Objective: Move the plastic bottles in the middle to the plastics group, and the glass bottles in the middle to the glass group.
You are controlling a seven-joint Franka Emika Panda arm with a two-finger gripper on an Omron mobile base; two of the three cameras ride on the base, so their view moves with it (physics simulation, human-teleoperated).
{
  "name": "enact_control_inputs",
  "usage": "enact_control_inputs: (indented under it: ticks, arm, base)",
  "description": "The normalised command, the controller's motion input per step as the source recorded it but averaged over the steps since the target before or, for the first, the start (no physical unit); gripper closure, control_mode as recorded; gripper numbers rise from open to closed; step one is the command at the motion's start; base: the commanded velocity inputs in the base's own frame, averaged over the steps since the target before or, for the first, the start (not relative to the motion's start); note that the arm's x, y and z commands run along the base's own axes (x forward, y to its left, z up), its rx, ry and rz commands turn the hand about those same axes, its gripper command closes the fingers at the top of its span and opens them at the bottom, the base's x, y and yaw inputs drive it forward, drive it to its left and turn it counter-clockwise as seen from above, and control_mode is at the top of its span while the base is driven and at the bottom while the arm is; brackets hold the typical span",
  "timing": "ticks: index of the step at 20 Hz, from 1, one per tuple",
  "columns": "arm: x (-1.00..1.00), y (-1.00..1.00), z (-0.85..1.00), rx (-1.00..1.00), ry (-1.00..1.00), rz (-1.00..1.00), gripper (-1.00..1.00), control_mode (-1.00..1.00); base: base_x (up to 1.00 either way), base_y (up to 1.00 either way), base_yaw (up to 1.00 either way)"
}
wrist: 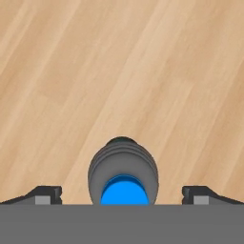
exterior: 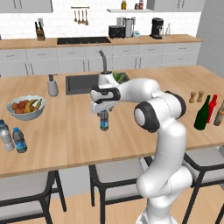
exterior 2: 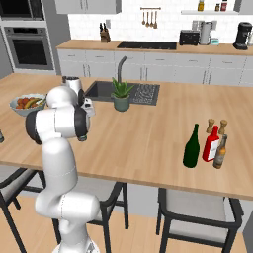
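The wooden island counter (exterior: 65,131) carries everything, and the sorting is nearly done. At its right end the tall green glass bottle (exterior: 202,113) stands upright just beside the slim red bottle (exterior: 212,107) and the brownish bottle (exterior: 219,114), so the glass group looks complete; the two small wooden shakers (exterior: 196,96) stand behind them and are not part of it. At the left end the pale clear water bottle (exterior: 5,135) marks the plastics group, and one small blue-labelled plastic bottle (exterior: 19,140) stands upright close beside it, probably so that the group reads as one cluster.

The last small plastic bottle (exterior: 104,120) stands upright in the middle of the counter, in front of the sink (exterior: 81,83), well apart from both groups. The gripper (exterior: 103,108) hangs directly over it, pointing down. In the hand view the bottle (wrist: 123,177) sits centred between the two fingertips (wrist: 45,194), which stand wide apart with clear gaps on both sides and touch nothing. I judge this centring is the preparation for descending and closing on the bottle.
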Motion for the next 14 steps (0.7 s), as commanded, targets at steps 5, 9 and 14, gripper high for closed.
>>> enact_control_inputs:
  ticks: [5,9,14]
  arm:
    - [0.02,0.0,-0.04,0.0,0.0,0.0,-1.0,-1.0]
    - [0.0,0.0,-0.03,0.0,0.0,0.0,-1.0,-1.0]
    - [0.0,0.0,0.0,0.0,0.0,0.0,1.0,-1.0]
  base:
    - [0.0,0.0,0.0]
    - [0.0,0.0,0.0]
    - [0.0,0.0,0.0]
